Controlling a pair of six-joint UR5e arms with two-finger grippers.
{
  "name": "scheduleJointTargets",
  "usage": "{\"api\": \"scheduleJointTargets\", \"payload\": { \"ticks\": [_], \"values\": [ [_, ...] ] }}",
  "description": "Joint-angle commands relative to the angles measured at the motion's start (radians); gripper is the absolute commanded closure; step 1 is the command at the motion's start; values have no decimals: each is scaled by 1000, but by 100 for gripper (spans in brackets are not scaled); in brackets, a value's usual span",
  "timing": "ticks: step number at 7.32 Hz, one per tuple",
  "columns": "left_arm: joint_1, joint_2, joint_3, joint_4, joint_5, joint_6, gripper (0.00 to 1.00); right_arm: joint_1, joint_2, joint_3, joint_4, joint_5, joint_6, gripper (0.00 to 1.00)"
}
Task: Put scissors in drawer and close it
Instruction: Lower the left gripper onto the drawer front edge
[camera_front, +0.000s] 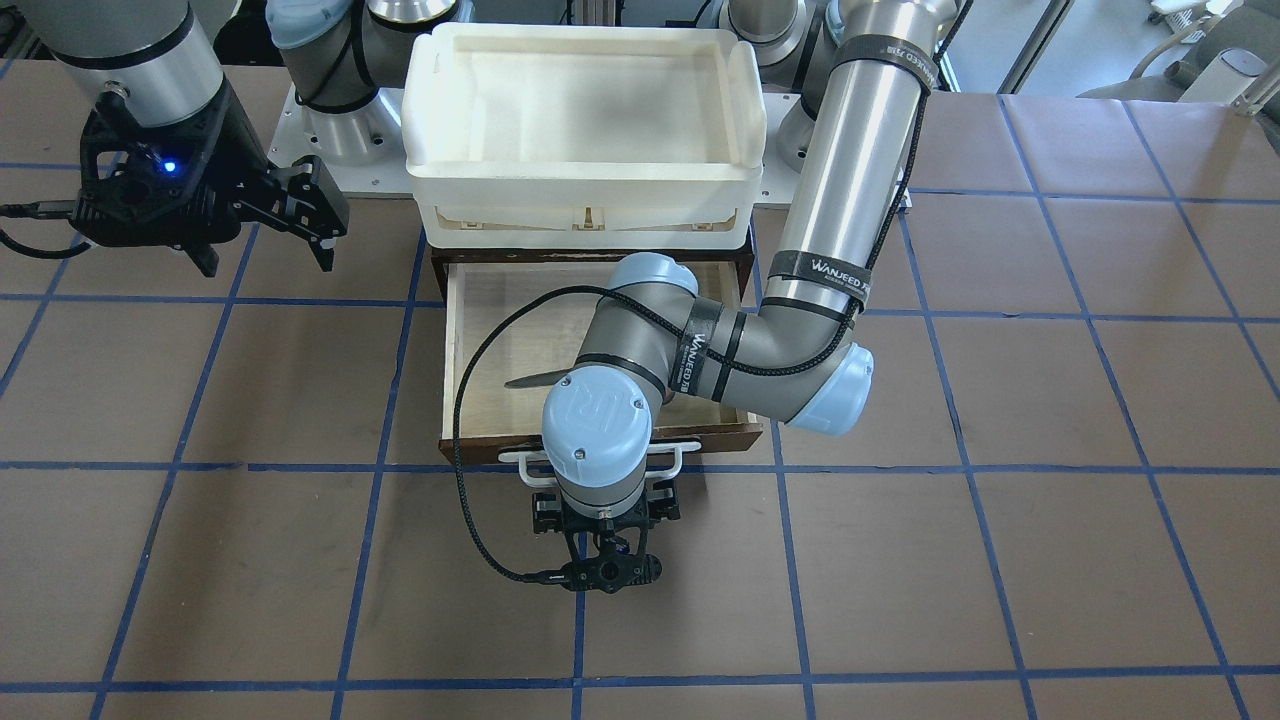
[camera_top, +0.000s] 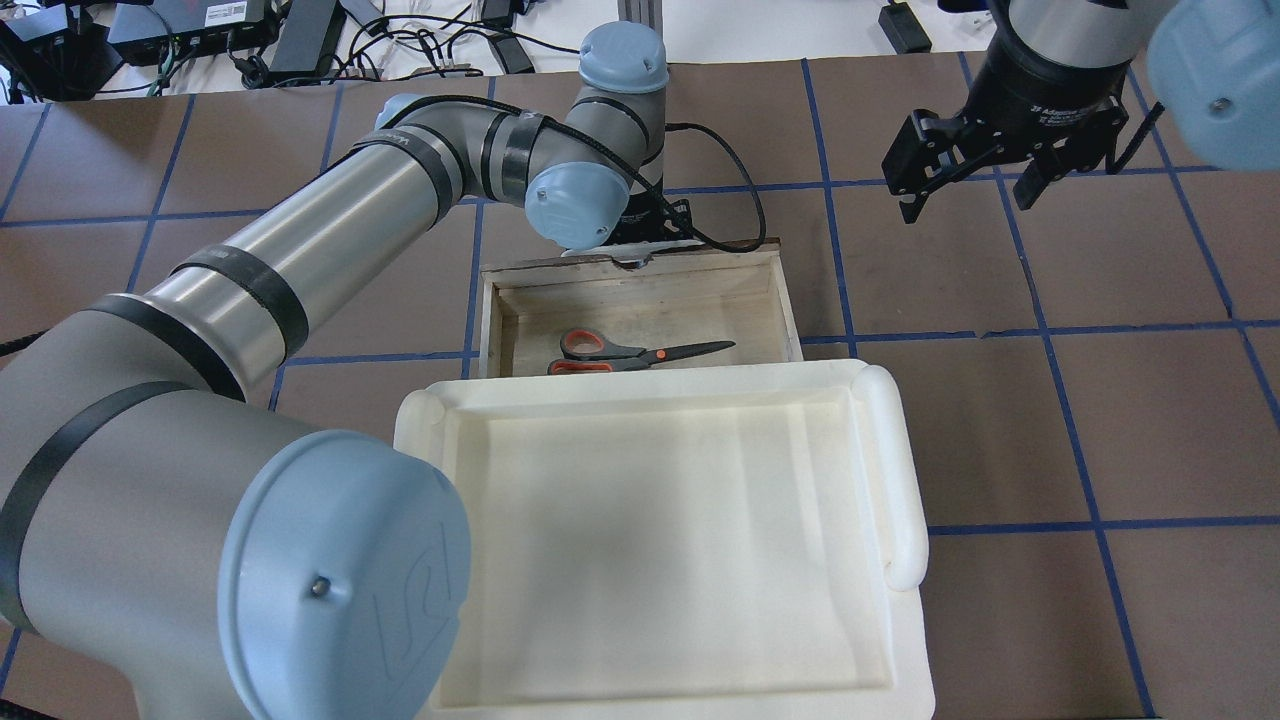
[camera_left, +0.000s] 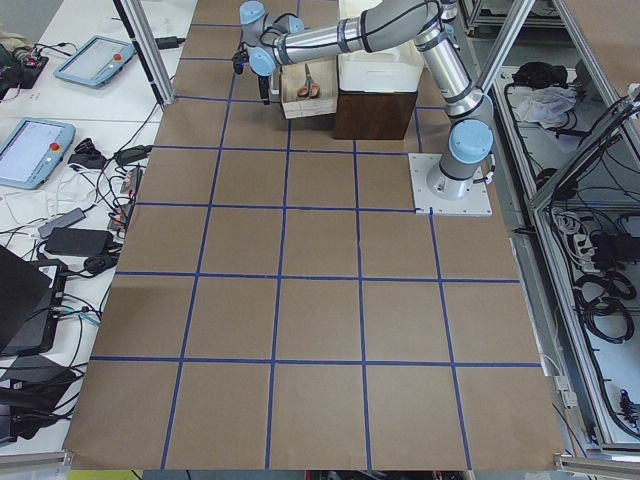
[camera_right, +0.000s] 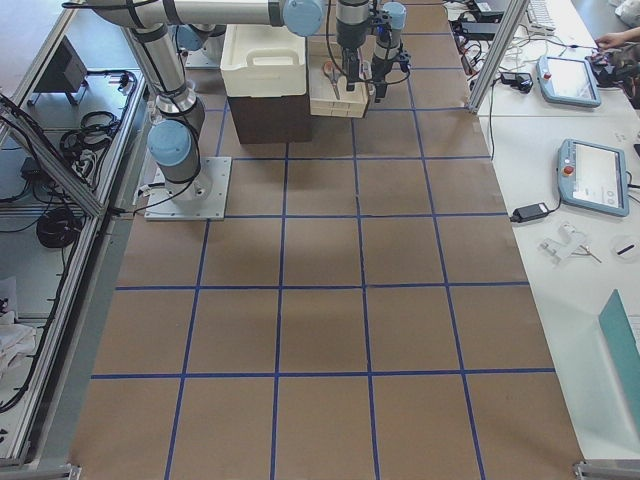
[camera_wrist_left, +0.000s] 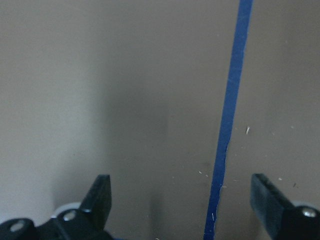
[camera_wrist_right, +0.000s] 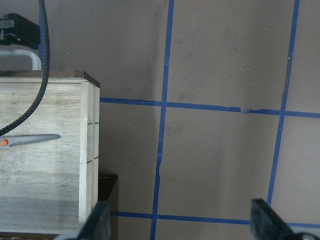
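The scissors (camera_top: 630, 352), with grey-and-orange handles, lie flat inside the open drawer (camera_top: 680, 310), blades toward the view's right. In the front-facing view only a blade tip (camera_front: 530, 381) shows from under the left arm. The blade also shows in the right wrist view (camera_wrist_right: 30, 140). My left gripper (camera_front: 600, 508) hangs just outside the drawer's front by the white bar handle (camera_front: 680, 455). It points down at the table and its wrist view shows it open and empty (camera_wrist_left: 182, 187). My right gripper (camera_top: 965, 185) is open and empty, above the table beside the drawer.
A large white plastic tub (camera_top: 660, 540) sits on the dark cabinet (camera_left: 375, 112) and overhangs the drawer's back part. The left arm's elbow and black cable (camera_front: 470, 420) cross over the drawer. Brown table (camera_front: 1000, 560) with blue grid lines lies all around.
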Motion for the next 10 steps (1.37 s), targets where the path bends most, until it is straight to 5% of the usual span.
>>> {"api": "scheduleJointTargets", "payload": {
  "ticks": [1, 10],
  "values": [
    [-2, 1, 1, -37, -2, 0, 0, 0, 1, 1, 1, -2, 1, 0],
    [-28, 116, -13, -216, -2, 0, 0, 0, 0, 2, -5, -3, -1, 0]
  ]
}}
